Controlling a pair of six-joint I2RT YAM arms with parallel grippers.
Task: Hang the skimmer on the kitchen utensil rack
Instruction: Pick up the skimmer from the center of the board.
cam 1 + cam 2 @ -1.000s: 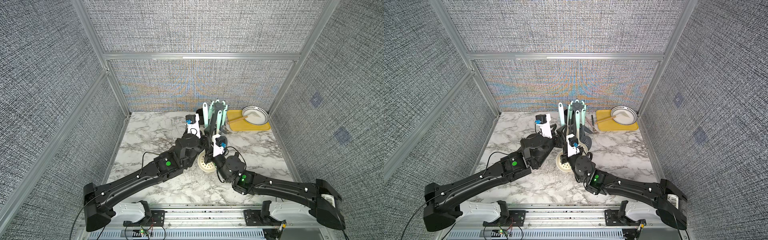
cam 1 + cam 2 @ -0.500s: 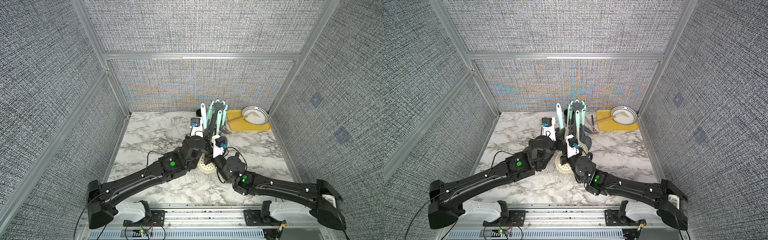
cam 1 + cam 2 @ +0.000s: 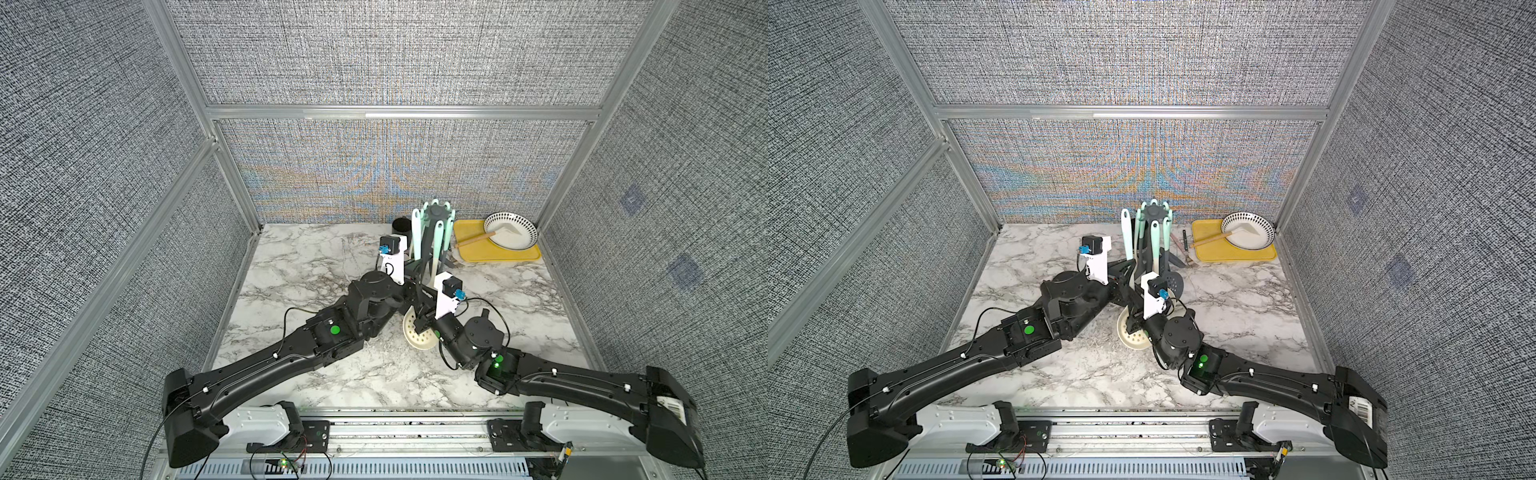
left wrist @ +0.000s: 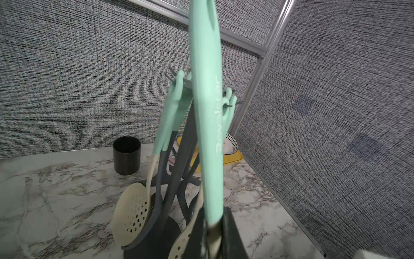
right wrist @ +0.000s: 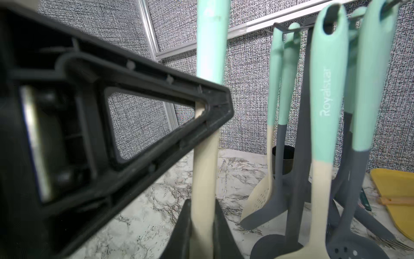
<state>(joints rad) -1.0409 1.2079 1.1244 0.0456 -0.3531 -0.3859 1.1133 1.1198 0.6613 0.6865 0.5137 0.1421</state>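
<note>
Left wrist: skimmer [image 4: 207, 116] in left claw [image 4: 214, 220]

Bimanual workspace seen from above. The left gripper [image 3: 1128, 269] is closed on the handle of the skimmer [image 3: 1136, 338], which stands nearly upright. The mint end of the handle rises above this gripper, and the cream perforated bowl sits below it, well above the marble tabletop [image 3: 1246, 316]. The right gripper [image 3: 1133, 322] sits a little below the left one, at the handle; how its jaws stand cannot be resolved here. Just beyond both grippers stands the kitchen utensil rack [image 3: 1153, 212], its crown of hooks carrying several mint-handled utensils. Farther off, past the right gripper's outer side, a yellow tray [image 3: 1208, 255] holds a dotted-rim plate [image 3: 1260, 239].
</note>
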